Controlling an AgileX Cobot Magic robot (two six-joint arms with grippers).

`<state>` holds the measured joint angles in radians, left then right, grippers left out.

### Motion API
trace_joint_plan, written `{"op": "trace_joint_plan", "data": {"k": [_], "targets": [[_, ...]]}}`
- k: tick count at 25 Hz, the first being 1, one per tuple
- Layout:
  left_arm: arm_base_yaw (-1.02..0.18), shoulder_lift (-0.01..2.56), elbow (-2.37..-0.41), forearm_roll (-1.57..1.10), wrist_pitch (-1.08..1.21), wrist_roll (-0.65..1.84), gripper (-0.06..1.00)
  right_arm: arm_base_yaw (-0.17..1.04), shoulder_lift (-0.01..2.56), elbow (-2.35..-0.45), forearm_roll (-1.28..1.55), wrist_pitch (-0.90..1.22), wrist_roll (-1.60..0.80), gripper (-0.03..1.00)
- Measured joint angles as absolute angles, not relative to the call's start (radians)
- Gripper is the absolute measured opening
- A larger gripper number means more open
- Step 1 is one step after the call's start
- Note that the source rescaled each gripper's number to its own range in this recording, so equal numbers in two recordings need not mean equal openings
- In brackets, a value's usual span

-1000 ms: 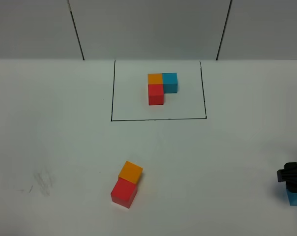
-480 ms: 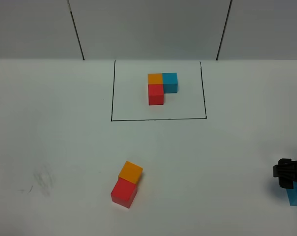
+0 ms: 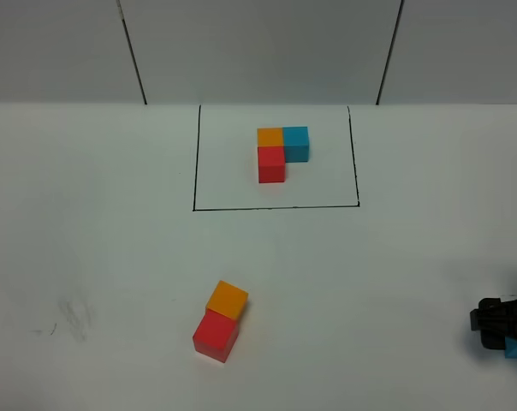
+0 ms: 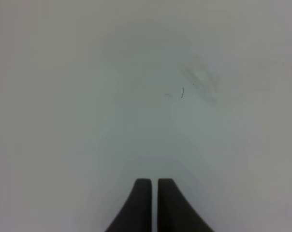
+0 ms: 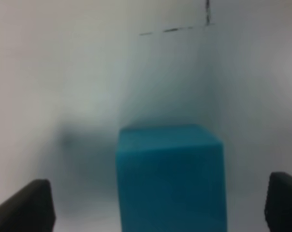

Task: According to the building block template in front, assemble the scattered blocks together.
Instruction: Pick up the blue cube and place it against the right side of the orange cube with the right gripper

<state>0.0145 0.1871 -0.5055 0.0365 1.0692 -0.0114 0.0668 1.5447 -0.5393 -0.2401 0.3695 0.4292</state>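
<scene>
Matte cyan-blue cube (image 5: 170,176), red cube (image 3: 215,336) touching orange cube (image 3: 228,299)

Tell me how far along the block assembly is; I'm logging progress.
Done: the loose orange cube and loose red cube sit joined, like the black-framed template trio. In hand: the open right gripper straddles the loose cyan-blue cube, not yet gripping. Left: grasp it and set it beside the orange cube. The shut left gripper hangs over the white table.
</scene>
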Motion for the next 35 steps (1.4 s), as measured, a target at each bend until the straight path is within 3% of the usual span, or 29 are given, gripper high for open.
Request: {"op": "trace_joint_plan", "data": {"k": [10, 13, 18, 35], "targets": [[0.014, 0.187, -0.505, 0.037, 1.069, -0.011, 0.0, 0.067, 1.612, -0.539, -0.241, 0.356, 0.429, 0.95], [0.014, 0.187, -0.505, 0.037, 1.069, -0.011, 0.0, 0.067, 1.621, -0.539, -0.241, 0.357, 0.428, 0.83], [0.014, 0.187, -0.505, 0.037, 1.069, -0.011, 0.0, 0.067, 1.621, -0.539, -0.241, 0.358, 0.428, 0.5], [0.014, 0.187, -0.505, 0.037, 1.069, -0.011, 0.0, 0.067, 1.621, -0.539, -0.243, 0.333, 0.302, 0.51]]}}
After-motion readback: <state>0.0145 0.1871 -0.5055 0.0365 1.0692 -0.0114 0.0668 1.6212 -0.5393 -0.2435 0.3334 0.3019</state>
